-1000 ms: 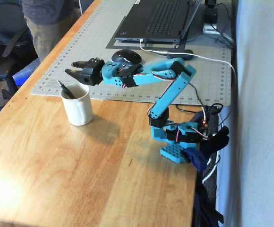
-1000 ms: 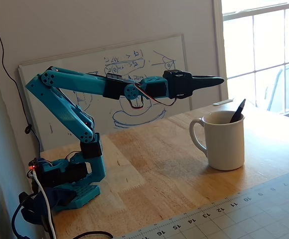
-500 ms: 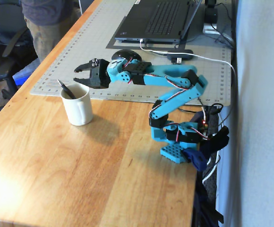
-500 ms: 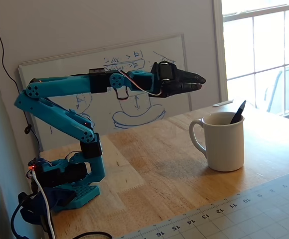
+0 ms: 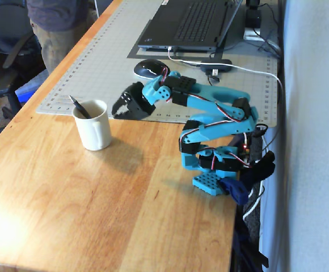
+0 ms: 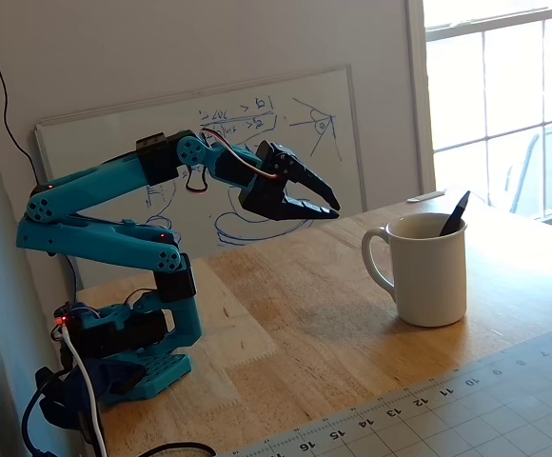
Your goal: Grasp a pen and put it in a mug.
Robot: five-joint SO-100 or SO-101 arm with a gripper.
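Pen (image 6: 454,213) standing tilted inside the mug (image 6: 428,269), its upper end above the rim. Mug on the wooden tabletop (image 5: 96,192). Gripper (image 6: 328,204) empty, fingers slightly spread, folded arm holding it apart from the mug.

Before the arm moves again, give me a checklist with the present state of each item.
1. Pen in the mug: ok. It leans on the rim, its top end sticking out, in both fixed views.
2. Mug upright on the wooden table: ok.
3. Gripper empty: ok. The fingers are apart with nothing between them.
4. Gripper clear of the mug: ok. It hangs in the air beside the mug, apart from it and the pen.
5. Path back to the base free: cannot tell. A computer mouse sits just behind the arm; the height between them is unclear.
6. Pen stable: cannot tell; its lower end is hidden inside the mug.
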